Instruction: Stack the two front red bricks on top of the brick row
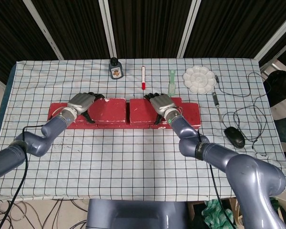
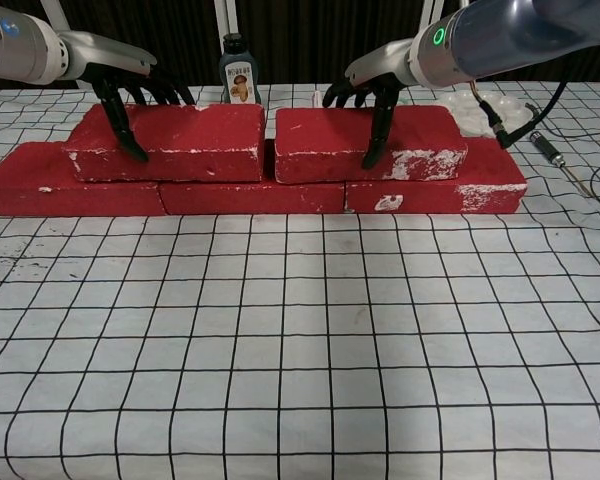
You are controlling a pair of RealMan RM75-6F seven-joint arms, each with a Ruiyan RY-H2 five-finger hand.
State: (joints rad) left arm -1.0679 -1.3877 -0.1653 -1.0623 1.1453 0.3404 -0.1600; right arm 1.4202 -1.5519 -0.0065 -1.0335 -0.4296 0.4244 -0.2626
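Checked cloth covers the table (image 2: 300,350). Two upper red bricks, left brick (image 2: 180,140) and right brick (image 2: 325,143), sit on the brick row (image 2: 250,196). Left hand (image 2: 130,95) grips the left brick, thumb down its front face; right hand (image 2: 370,95) grips the right brick likewise. Behind stand an ink bottle (image 2: 238,70) and a white palette (image 1: 199,79).

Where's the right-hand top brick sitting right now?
In the chest view, the right top brick lies on the brick row, right of its twin, gripped by the right hand.
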